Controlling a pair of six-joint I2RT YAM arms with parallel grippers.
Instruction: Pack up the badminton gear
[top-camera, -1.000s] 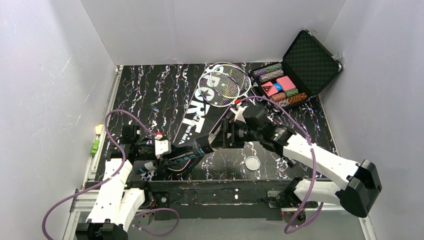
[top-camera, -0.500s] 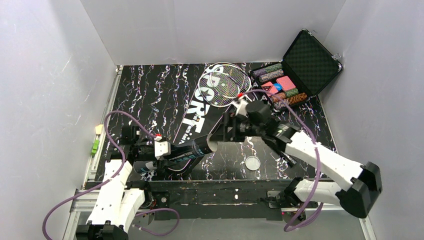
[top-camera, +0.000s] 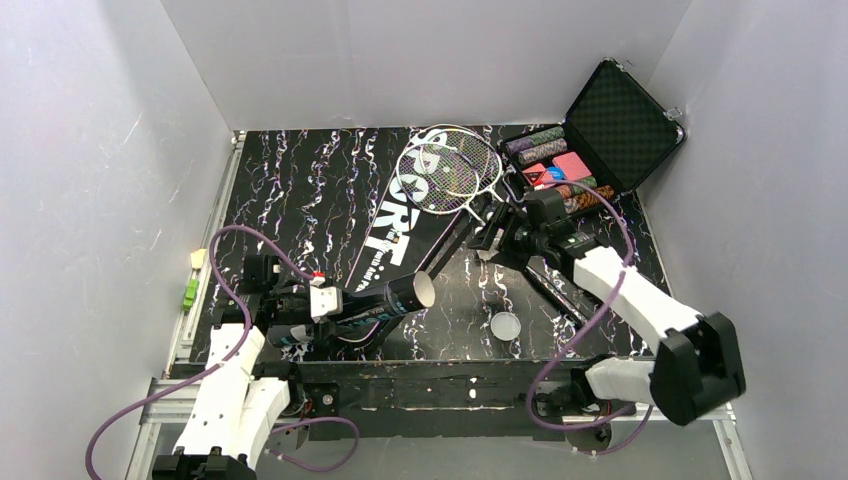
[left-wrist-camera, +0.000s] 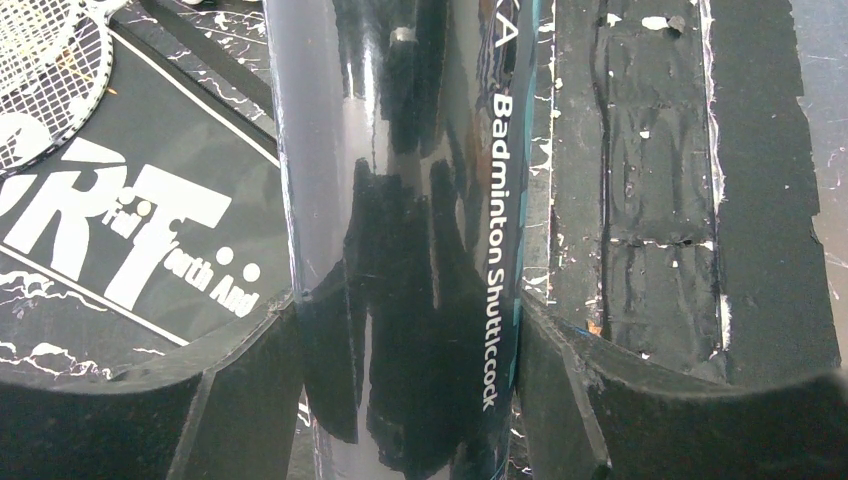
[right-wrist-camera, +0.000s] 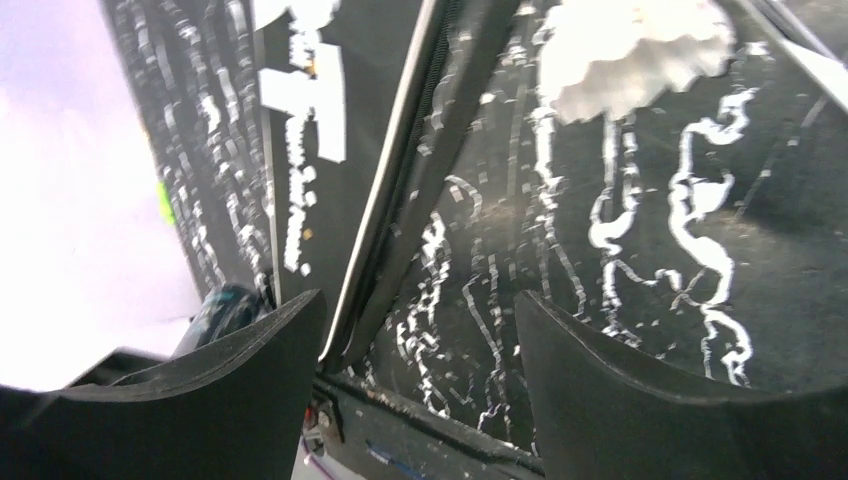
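Left gripper (left-wrist-camera: 407, 325) squeezes shiny round black tube (left-wrist-camera: 400, 150) near front edge. Right gripper (right-wrist-camera: 420, 340) wide open, empty, near fluffy white shuttlecock (right-wrist-camera: 640, 55). Stringy oval rackets (top-camera: 450, 165) lie on flat black bag (top-camera: 395, 225).

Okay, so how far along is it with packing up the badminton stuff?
Nothing looks packed yet: both rackets lie on top of the bag, not in it. In hand: the left gripper holds the open tube, and the right gripper hangs open near a loose shuttlecock. Left: shuttlecock into the tube, the round cap fitted, then everything into the bag.
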